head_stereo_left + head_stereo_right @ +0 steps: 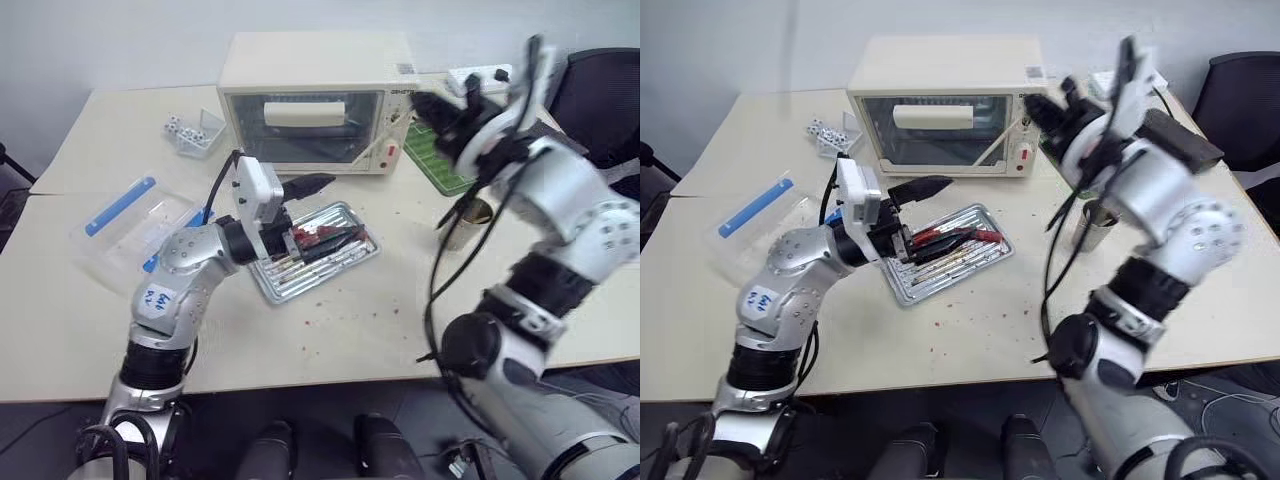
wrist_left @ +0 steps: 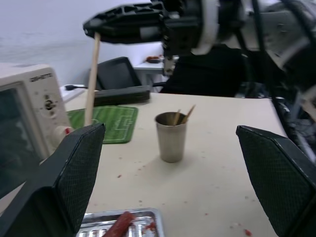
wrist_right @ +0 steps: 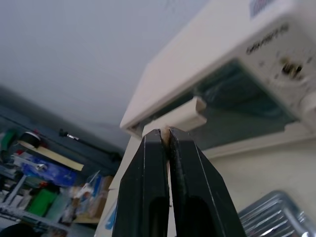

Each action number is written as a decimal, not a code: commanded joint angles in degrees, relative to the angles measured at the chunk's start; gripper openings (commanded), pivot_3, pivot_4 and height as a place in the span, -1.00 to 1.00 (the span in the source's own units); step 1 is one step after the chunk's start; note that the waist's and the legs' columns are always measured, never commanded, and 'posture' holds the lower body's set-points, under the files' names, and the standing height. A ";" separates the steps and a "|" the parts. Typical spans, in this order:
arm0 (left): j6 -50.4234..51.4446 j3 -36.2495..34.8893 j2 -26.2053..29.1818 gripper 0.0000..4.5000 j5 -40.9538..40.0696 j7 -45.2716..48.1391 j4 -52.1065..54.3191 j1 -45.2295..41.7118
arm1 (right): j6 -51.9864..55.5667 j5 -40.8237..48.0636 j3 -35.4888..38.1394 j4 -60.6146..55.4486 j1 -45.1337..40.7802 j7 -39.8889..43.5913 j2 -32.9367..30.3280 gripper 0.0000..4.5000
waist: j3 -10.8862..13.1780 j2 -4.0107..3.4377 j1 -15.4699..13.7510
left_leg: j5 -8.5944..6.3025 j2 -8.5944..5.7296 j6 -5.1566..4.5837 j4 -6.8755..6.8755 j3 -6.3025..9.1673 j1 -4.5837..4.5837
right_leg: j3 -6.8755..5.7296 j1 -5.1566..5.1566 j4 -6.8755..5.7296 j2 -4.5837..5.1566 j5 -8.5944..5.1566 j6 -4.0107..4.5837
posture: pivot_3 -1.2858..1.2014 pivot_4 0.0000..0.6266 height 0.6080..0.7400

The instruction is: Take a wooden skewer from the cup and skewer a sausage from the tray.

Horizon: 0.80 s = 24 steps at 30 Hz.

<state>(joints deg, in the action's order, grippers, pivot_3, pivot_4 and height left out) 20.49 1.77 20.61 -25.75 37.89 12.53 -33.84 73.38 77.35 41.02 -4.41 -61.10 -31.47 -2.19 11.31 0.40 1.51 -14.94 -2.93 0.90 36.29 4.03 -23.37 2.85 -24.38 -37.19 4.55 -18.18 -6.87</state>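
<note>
The wooden skewer point(image 2: 92, 79) is held in the right pincer point(image 2: 101, 25), whose jaws are closed on its upper end; in the right wrist view a pale sliver is seen pinched between the two black fingers point(image 3: 153, 197). From that grip the stick hangs downward, its long axis close to upright with a slight slant, in front of the toaster oven point(image 1: 310, 100). In the right eye view it is seen as a thin pale line running from the pincer towards seven o'clock.

The left pincer point(image 1: 315, 205) is spread wide and holds nothing; it is poised over the tray point(image 1: 330, 262), its fingers point(image 2: 74, 173) framing the cup point(image 2: 171, 136) in its own wrist view. More sticks are seen standing in the cup, which stands on the table point(image 1: 350, 330) at about three o'clock from the tray.

A sausage point(image 1: 985, 236) lies in the tray, its long axis running roughly from nine to three o'clock in the right eye view. From the skewer's lower tip the sausage lies towards six o'clock, lower and nearer the robot. The left pincer is judged the nearer to the sausage, so it seems placed to steady it, while the tip must be brought down and lined up with the sausage's long axis.
</note>
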 commanded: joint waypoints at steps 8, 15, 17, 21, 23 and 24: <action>-7.76 -2.26 -3.39 1.00 5.60 -6.64 -2.70 -2.05 | -14.02 19.78 -11.09 -4.19 5.43 -13.25 -0.58 -0.97 | 0.00 0.00 0.44 | 0.06 -0.15 -0.14 0.09 -0.09 0.00 | 0.11 -0.10 -0.28 -0.07 0.00 0.00 | 0.03 -0.52 1.00; -9.61 -1.60 -5.22 1.00 6.10 -5.96 -4.62 -1.78 | -21.75 27.25 -16.75 -4.45 6.80 -15.41 -4.73 -0.97 | 0.00 0.00 0.38 | 0.04 -0.15 -0.28 0.08 -0.09 0.04 | 0.11 -0.10 -0.27 -0.10 0.00 0.00 | 0.03 -0.52 1.00; -9.77 -1.60 -5.49 1.00 5.92 -5.67 -4.85 -1.85 | -23.20 29.22 -17.93 -4.34 7.17 -15.44 -6.68 -0.97 | 0.00 0.00 0.36 | 0.05 -0.15 -0.27 0.08 -0.09 0.04 | 0.11 -0.10 -0.27 -0.09 0.00 0.00 | 0.03 -0.52 1.00; -9.76 -2.05 -5.77 0.75 4.88 -5.01 -4.95 -1.96 | -25.48 33.03 -20.08 -4.43 8.13 -14.78 -10.31 -0.98 | 0.00 0.01 0.30 | 0.03 -0.15 -0.29 0.08 -0.09 0.03 | 0.11 -0.10 -0.24 -0.09 0.00 0.00 | 0.03 -0.52 1.00; -9.92 -2.15 -5.55 0.57 4.59 -4.34 -4.93 -1.84 | -26.13 34.20 -21.18 -4.38 8.60 -14.13 -11.52 -0.98 | 0.00 0.01 0.33 | 0.03 -0.15 -0.30 0.08 -0.09 0.03 | 0.12 -0.10 -0.24 -0.09 0.00 0.00 | 0.03 -0.52 1.00; -10.00 -2.22 -5.38 0.40 4.49 -4.02 -4.87 -1.71 | -26.33 34.56 -21.81 -4.32 8.86 -13.69 -12.29 -0.98 | 0.00 0.00 0.34 | 0.03 -0.15 -0.30 0.07 -0.10 0.03 | 0.13 -0.10 -0.24 -0.09 0.00 0.00 | 0.03 -0.52 1.00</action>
<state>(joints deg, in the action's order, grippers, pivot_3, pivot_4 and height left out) 11.74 0.41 14.99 -20.24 33.15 6.19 -35.51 47.90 109.77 20.16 -6.54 -52.26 -46.56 -13.45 11.31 0.40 1.85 -14.91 -3.07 0.59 36.36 3.94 -23.33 2.98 -24.48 -37.43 4.45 -18.18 -6.87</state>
